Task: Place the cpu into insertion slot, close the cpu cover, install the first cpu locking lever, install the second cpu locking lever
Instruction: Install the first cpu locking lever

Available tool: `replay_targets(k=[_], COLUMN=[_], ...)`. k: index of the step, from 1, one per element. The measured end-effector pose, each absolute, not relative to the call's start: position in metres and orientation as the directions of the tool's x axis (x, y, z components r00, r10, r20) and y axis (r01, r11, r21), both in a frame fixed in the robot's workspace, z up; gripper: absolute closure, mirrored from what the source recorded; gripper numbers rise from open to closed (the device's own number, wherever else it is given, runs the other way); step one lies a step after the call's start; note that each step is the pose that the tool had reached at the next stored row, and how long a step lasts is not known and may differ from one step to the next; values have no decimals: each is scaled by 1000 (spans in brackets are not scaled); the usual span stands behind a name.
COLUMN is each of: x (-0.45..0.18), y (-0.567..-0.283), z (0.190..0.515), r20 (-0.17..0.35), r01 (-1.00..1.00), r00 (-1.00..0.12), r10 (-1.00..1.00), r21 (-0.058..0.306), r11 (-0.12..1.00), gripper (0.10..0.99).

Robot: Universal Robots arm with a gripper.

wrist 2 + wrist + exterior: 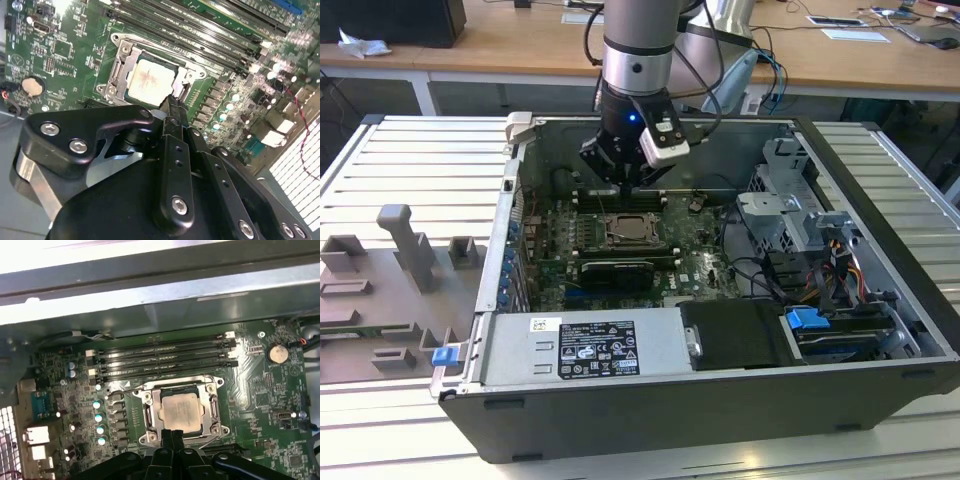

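Seating looks done: the small square silver-grey cpu (181,410) lies in the black-and-silver-rimmed insertion slot (220,430), the thin silver metal cpu cover (150,415) down around it. The black gripper (172,436), fingers pressed together and empty, hovers at the slot's edge; lever latching cannot be judged.
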State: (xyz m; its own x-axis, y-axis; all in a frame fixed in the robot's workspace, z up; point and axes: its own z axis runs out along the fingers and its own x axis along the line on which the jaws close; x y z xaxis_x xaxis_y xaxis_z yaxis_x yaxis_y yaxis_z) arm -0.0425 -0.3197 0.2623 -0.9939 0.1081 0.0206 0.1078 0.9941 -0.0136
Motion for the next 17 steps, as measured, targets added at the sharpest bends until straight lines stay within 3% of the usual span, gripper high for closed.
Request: replay_targets(k=[17], x=[-43], y=[-320], z=[262], r20=[20], r01=[-78], r00=[-997], r10=[-78], r21=[-14], r11=[997], gripper=[980])
